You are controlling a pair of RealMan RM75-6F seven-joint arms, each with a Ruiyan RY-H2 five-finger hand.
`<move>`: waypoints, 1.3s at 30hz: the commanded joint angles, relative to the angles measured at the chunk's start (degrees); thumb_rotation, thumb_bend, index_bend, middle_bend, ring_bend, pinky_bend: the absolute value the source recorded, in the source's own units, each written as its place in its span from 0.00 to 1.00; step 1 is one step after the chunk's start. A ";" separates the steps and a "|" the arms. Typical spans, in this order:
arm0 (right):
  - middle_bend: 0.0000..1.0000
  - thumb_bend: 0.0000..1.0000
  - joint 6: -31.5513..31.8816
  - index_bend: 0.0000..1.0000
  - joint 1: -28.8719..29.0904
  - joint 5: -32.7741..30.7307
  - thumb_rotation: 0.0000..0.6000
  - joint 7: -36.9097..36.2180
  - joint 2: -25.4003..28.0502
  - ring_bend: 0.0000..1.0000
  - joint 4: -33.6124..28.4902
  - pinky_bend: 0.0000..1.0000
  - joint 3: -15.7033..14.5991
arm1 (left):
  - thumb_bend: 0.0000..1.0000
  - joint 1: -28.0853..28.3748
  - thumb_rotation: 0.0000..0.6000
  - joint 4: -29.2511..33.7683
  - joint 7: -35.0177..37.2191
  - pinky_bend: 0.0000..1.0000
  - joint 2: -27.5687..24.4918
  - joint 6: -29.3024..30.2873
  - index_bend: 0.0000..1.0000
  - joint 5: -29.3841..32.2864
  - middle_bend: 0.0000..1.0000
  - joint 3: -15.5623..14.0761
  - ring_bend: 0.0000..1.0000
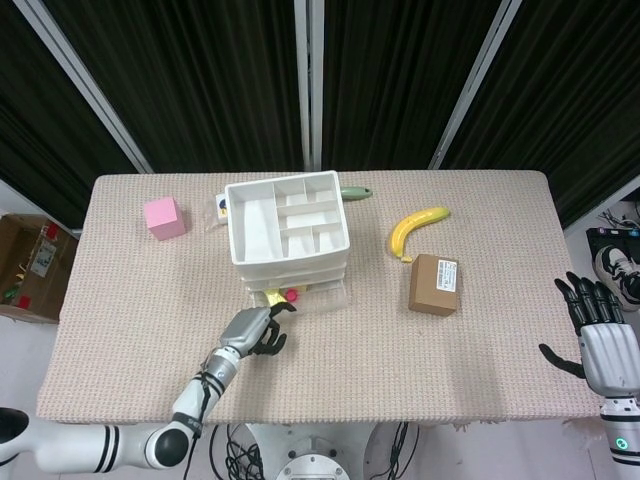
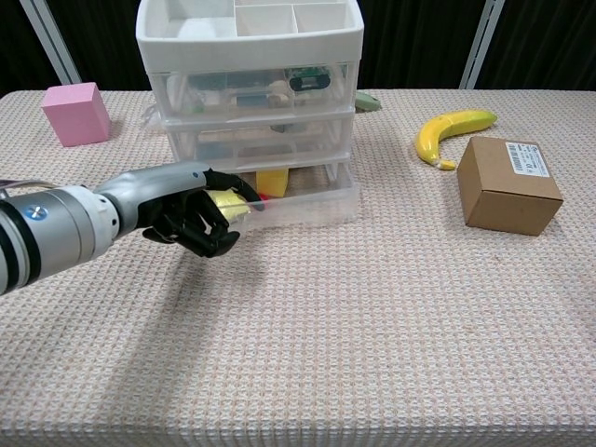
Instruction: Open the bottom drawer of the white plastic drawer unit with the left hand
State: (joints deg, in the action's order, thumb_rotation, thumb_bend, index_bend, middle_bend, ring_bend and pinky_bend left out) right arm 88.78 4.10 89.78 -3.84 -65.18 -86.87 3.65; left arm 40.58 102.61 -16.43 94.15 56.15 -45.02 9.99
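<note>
The white plastic drawer unit [image 1: 288, 225] stands at the middle back of the table, with an open compartment tray on top [image 2: 250, 37]. Its bottom drawer [image 2: 307, 207] sticks out a little past the two clear drawers above, showing yellow and red items inside [image 1: 284, 295]. My left hand [image 2: 191, 222] is at the drawer's front left, fingers curled, one fingertip hooked over the front rim; in the head view the left hand [image 1: 255, 330] sits just in front of the unit. My right hand [image 1: 598, 330] hangs off the table's right edge, fingers apart, holding nothing.
A banana [image 2: 452, 128] and a brown cardboard box [image 2: 508, 184] lie right of the unit. A pink cube [image 2: 74, 113] sits at the back left. A green object [image 1: 356, 192] pokes out behind the unit. The woven tablecloth [image 2: 372, 354] covers the table.
</note>
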 commanded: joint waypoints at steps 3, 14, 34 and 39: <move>0.01 0.08 -0.15 0.00 0.06 -0.02 1.00 0.00 0.10 0.00 0.04 0.02 0.00 | 0.49 -0.78 1.00 3.81 1.59 1.00 -2.95 -1.69 0.33 -2.02 0.80 -2.00 0.93; 0.01 0.08 -0.02 0.00 0.04 0.12 1.00 0.23 0.10 0.00 -0.21 0.02 -0.02 | 0.48 -1.43 1.00 8.92 4.01 1.00 -7.10 -4.43 0.30 -5.33 0.80 -5.15 0.93; 0.02 0.08 1.91 0.00 -1.26 0.51 1.00 -0.08 0.84 0.00 -0.62 0.02 -0.24 | 0.43 5.15 1.00 -2.39 -9.01 1.00 -0.16 1.03 0.30 -10.85 0.81 -0.51 0.93; 0.02 0.08 2.04 0.00 -1.44 0.44 1.00 -0.21 0.97 0.00 -0.53 0.02 -0.24 | 0.42 8.00 1.00 -7.23 -15.82 1.00 3.29 1.53 0.30 -8.88 0.81 -0.77 0.93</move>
State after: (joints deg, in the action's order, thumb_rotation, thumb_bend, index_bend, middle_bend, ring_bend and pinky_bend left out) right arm 90.82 2.66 90.22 -4.05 -64.21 -87.40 3.42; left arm 46.89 97.35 -29.32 95.53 57.19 -55.19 9.09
